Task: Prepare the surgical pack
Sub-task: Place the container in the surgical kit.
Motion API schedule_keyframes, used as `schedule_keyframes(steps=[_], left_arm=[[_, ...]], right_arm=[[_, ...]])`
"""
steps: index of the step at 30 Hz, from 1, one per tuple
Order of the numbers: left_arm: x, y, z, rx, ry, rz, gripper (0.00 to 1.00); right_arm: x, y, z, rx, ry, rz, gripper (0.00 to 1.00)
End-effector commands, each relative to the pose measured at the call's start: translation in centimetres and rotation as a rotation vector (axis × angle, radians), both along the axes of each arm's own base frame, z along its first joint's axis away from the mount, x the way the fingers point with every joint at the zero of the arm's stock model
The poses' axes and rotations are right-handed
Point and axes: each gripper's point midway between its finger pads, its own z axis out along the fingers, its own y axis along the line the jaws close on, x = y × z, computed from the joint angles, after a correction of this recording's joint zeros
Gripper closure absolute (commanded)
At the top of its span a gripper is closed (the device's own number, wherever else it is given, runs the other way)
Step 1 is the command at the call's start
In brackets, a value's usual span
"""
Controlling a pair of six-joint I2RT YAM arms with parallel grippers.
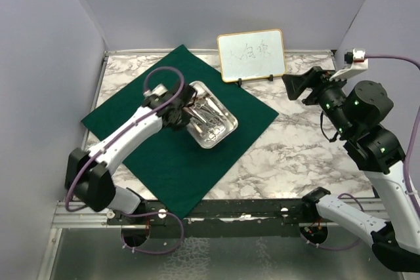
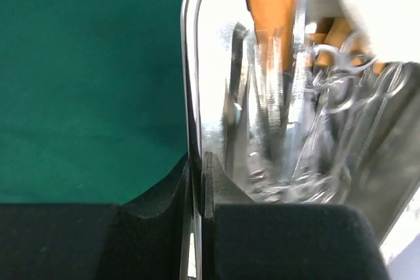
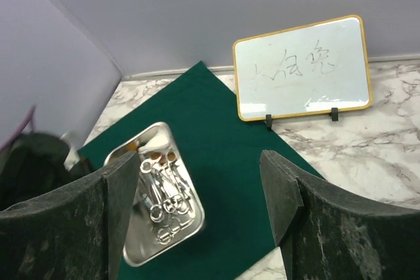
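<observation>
left pincer point(image 2: 197, 168) pinched on steel tray point(image 1: 231, 122) rim. tray, with instruments point(image 1: 209, 117) inside, held up over green cloth point(image 1: 170, 162) on marble worktop point(image 1: 289, 152). right pincer point(image 3: 199, 162) spread wide, apart from tray, near whiteboard point(image 1: 251, 55).

Whiteboard point(image 3: 302, 69): handwritten characters, possibly Chinese.
</observation>
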Motion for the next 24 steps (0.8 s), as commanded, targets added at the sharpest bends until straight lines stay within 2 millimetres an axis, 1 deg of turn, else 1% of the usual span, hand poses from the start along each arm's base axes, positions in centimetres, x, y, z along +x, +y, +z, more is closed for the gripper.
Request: schedule_keyframes(steps=[1, 3, 7, 9, 12, 14, 16, 19, 21, 24], left_arm=[[-0.9, 5.2, 0.5, -0.183, -0.130, 0.494, 1.00], [-0.6, 5.6, -0.6, -0.219, -0.143, 0.552, 1.00], [-0.7, 6.3, -3.0, -0.184, -0.102, 0.610, 1.00], [-1.0, 6.5, -4.2, -0.179, -0.089, 0.625, 1.00], [-0.8, 6.9, -5.4, -0.200, -0.105, 0.661, 1.00], [-0.5, 6.5, -6.3, -0.246, -0.096, 0.677, 1.00], [-0.1, 5.9, -6.9, -0.286, -0.085, 0.686, 1.00], [0.3, 5.3, -8.3, -0.295, -0.056, 0.706, 1.00], [0.2, 5.2, -9.1, -0.294, -0.031, 0.721, 1.00], [-0.3, 4.8, -9.6, -0.310, 0.002, 0.715, 0.99]], right_arm=[[1.4, 0.8, -0.6, 0.061, 0.006, -0.015, 0.25], [2.0, 2.5, -2.7, 0.033, 0.060, 0.059, 0.25], [3.1, 5.1, -7.2, 0.002, 0.210, 0.138, 0.26], [3.7, 6.2, -10.0, -0.024, 0.279, 0.177, 0.26], [4.2, 8.1, -14.7, -0.047, 0.421, 0.240, 0.26], [4.1, 9.5, -17.7, -0.032, 0.518, 0.283, 0.27], [3.9, 11.1, -20.2, -0.008, 0.583, 0.328, 0.27], [3.6, 13.7, -23.7, 0.001, 0.653, 0.376, 0.27], [3.5, 15.5, -25.6, -0.011, 0.690, 0.396, 0.27], [3.4, 18.6, -27.7, -0.035, 0.723, 0.437, 0.26]])
